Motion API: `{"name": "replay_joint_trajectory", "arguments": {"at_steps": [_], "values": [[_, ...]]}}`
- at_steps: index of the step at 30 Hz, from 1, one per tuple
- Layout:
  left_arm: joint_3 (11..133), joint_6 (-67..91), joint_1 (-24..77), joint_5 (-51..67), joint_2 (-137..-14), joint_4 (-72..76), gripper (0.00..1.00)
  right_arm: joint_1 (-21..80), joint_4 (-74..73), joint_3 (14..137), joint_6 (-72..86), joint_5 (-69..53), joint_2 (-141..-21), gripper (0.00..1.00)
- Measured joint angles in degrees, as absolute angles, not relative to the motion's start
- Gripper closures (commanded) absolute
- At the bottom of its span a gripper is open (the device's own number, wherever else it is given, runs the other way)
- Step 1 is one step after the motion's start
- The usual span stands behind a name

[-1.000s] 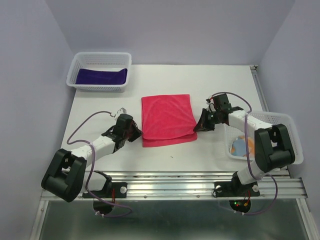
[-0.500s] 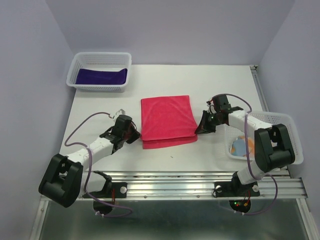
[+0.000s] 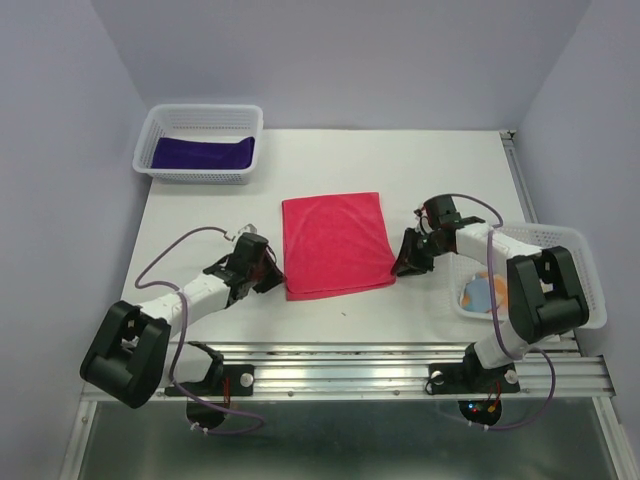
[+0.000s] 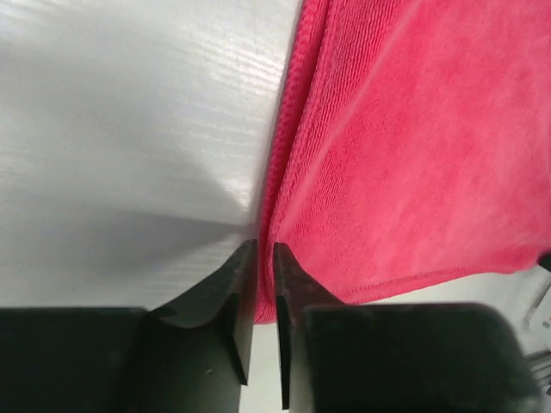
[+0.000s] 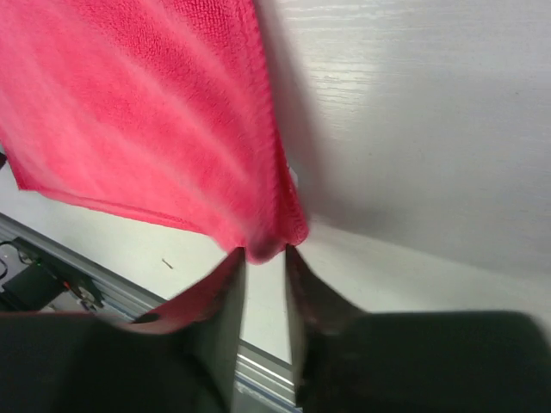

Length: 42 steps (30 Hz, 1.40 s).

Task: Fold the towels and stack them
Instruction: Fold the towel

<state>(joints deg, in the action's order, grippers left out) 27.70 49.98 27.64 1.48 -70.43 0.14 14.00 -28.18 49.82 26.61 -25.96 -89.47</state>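
The pink-red towel (image 3: 336,243) lies folded in the middle of the counter (image 3: 430,170), its long axis running away from me. My left gripper (image 3: 272,278) sits at its near-left corner, parted a crack, holding nothing. My right gripper (image 3: 401,262), equally near, is barely parted at the near-right corner; I cannot tell if it pinches cloth.

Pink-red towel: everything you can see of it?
The pink-red towel is a soft terry-like cloth with stitched edges, folded in two layers, lying flat on the table as a near-square. The left gripper sits at its near left corner, the right gripper at its near right corner, both slightly parted; contact is unclear.
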Motion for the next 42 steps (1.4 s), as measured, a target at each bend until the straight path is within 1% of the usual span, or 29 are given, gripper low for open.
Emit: {"name": "replay_joint_trajectory", "arguments": {"at_steps": [1, 2, 3, 4, 5, 6, 7, 8, 9, 10, 12, 14, 17, 21, 22, 28, 30, 33, 34, 35, 36, 38, 39, 40, 41, 42], "values": [[27.7, 49.8, 27.7, 1.5, -70.5, -0.4, 0.60, 14.0, -28.4, 49.8, 26.6, -25.7, -89.6, 0.59], [27.7, 49.6, 27.9, 1.5, -70.5, -1.3, 0.49, 14.0, -28.8, 49.8, 26.4, -25.3, -89.7, 0.50], [27.7, 49.5, 28.0, 1.4, -70.5, -1.7, 0.49, 14.0, -29.1, 49.8, 26.3, -25.2, -89.7, 0.44], [27.8, 49.2, 28.0, 1.2, -70.4, -2.6, 0.34, 14.0, -29.3, 49.8, 26.3, -24.8, -89.7, 0.39], [27.8, 49.2, 28.1, 0.7, -70.2, -3.9, 0.31, 14.0, -29.8, 49.8, 25.9, -24.2, -89.7, 0.34], [27.8, 49.0, 28.1, 0.5, -69.8, -4.6, 0.28, 14.0, -30.2, 49.8, 25.9, -23.8, -89.6, 0.34], [28.3, 49.1, 28.1, -0.1, -68.9, -5.2, 0.15, 14.0, -30.7, 49.8, 25.7, -23.4, -89.3, 0.32], [28.7, 49.2, 28.1, -0.6, -68.4, -5.9, 0.14, 14.0, -31.0, 49.8, 25.5, -23.0, -89.1, 0.31], [29.8, 48.9, 28.1, -1.4, -67.8, -7.1, 0.07, 14.0, -31.4, 49.9, 25.3, -22.9, -88.5, 0.27], [30.7, 48.7, 28.1, -2.0, -67.7, -7.6, 0.06, 14.0, -31.7, 50.3, 25.2, -22.9, -88.2, 0.26], [34.1, 47.6, 28.1, -3.5, -68.6, -8.7, 0.01, 14.0, -32.6, 52.6, 24.8, -22.9, -88.2, 0.19], [38.4, 46.2, 28.1, -5.1, -71.1, -9.1, 0.01, 14.2, -32.4, 57.1, 24.0, -22.9, -89.1, 0.12], [45.8, 43.7, 27.6, -7.1, -77.5, -7.1, 0.01, 14.3, -30.3, 65.1, 22.4, -22.0, -93.0, 0.11], [55.5, 40.2, 26.1, -8.4, -88.5, -5.3, 0.01, 14.3, -26.0, 75.9, 19.5, -20.3, -101.8, 0.11], [57.9, 39.3, 25.6, -9.3, -91.6, -4.8, 0.03, 14.3, -25.3, 79.4, 18.3, -19.8, -105.3, 0.13], [65.8, 36.8, 22.5, -9.8, -102.6, -3.9, 0.12, 14.3, -24.4, 90.9, 12.7, -17.7, -118.9, 0.19], [68.2, 35.9, 21.1, -9.2, -105.6, -3.7, 0.13, 14.3, -24.5, 94.1, 10.9, -16.9, -122.8, 0.23], [71.0, 34.3, 19.4, -8.4, -108.9, -3.1, 0.17, 14.3, -24.6, 96.3, 9.1, -16.2, -125.6, 0.31], [71.7, 33.8, 19.0, -8.1, -109.7, -2.9, 0.23, 14.3, -24.9, 97.4, 8.5, -15.8, -126.2, 0.32], [72.2, 33.5, 18.9, -7.7, -110.2, -2.7, 0.25, 14.3, -24.9, 98.3, 8.2, -15.6, -126.6, 0.35], [73.0, 33.1, 18.9, -7.5, -110.9, -2.6, 0.35, 14.3, -24.9, 99.3, 7.7, -15.4, -127.2, 0.36], [74.4, 32.4, 19.0, -6.7, -112.4, -2.3, 0.42, 14.3, -24.8, 100.5, 7.3, -15.3, -128.0, 0.39], [75.2, 32.1, 19.0, -6.0, -113.3, -2.2, 0.45, 14.3, -24.8, 101.0, 7.1, -15.2, -128.4, 0.45], [75.6, 31.8, 19.1, -5.7, -113.8, -2.1, 0.54, 14.3, -24.9, 101.4, 7.0, -15.2, -128.9, 0.47], [76.0, 31.7, 19.1, -5.2, -114.6, -1.9, 0.58, 14.3, -24.8, 101.6, 6.9, -15.2, -129.2, 0.58], [76.3, 31.6, 19.2, -4.8, -115.4, -1.9, 0.63, 14.3, -24.8, 101.6, 6.8, -15.2, -129.5, 0.62]]}}
